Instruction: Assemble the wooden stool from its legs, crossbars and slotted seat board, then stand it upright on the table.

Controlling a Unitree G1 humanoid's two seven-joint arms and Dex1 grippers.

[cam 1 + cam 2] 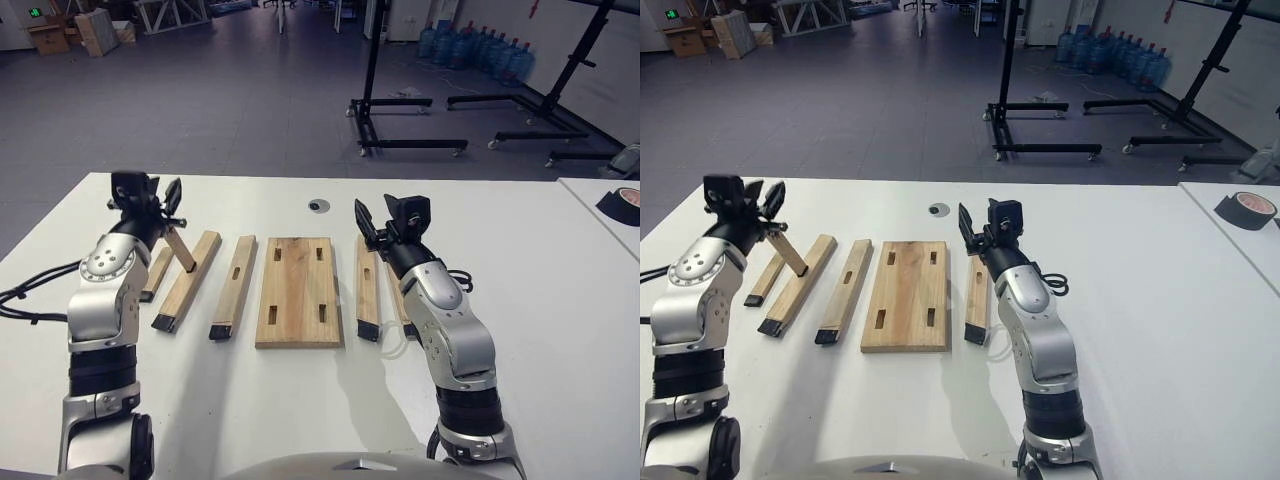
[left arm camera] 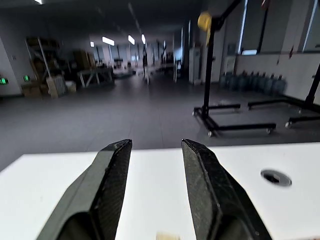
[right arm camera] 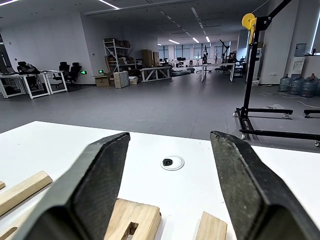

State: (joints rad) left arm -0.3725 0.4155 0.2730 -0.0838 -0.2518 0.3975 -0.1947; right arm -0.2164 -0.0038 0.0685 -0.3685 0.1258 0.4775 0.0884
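Observation:
The slotted seat board lies flat mid-table. To its left lie two legs and a shorter piece. A crossbar sticks up tilted from the outer leg. Its top end sits just under my left gripper, which is open with nothing between its fingers. Right of the board lies another leg. Beside it, one more piece is partly hidden under my right arm. My right gripper hovers open over that leg's far end.
A round cable hole is set in the table behind the board. A tape roll lies on the neighbouring table at right. Cables trail off the left edge and loop beside my right arm.

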